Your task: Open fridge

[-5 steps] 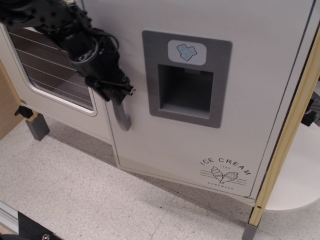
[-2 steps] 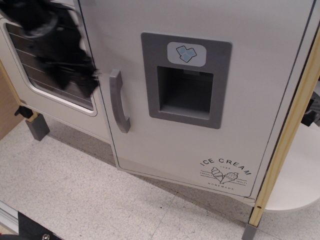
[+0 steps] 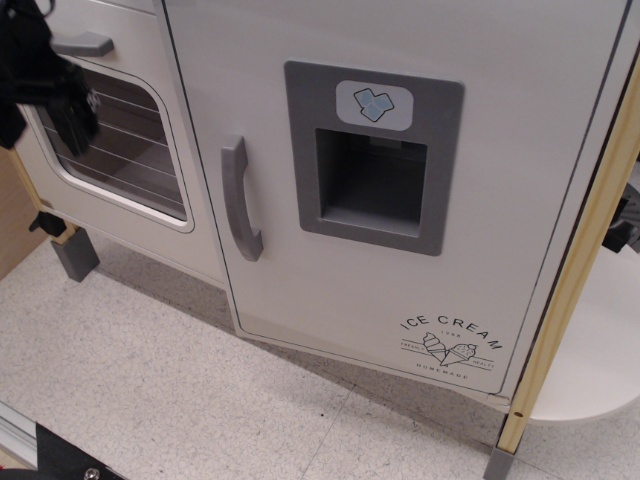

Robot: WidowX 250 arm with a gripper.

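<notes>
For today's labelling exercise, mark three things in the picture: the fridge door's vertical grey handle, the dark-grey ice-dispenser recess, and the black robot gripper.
Vertical grey handle (image 3: 238, 200), the only camera view, mid-bar.
Dark-grey ice-dispenser recess (image 3: 370, 182), same view, inner back wall.
Black robot gripper (image 3: 45, 85), same view, blurred body; fingertips unclear.

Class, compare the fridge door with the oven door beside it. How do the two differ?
The fridge door has a vertical handle; the oven door has a horizontal handle. The fridge door carries a dark-grey ice-dispenser recess and "ICE CREAM" print; the oven door has a window showing wire racks. The fridge door is larger. Both are light grey with grey handles.
</notes>
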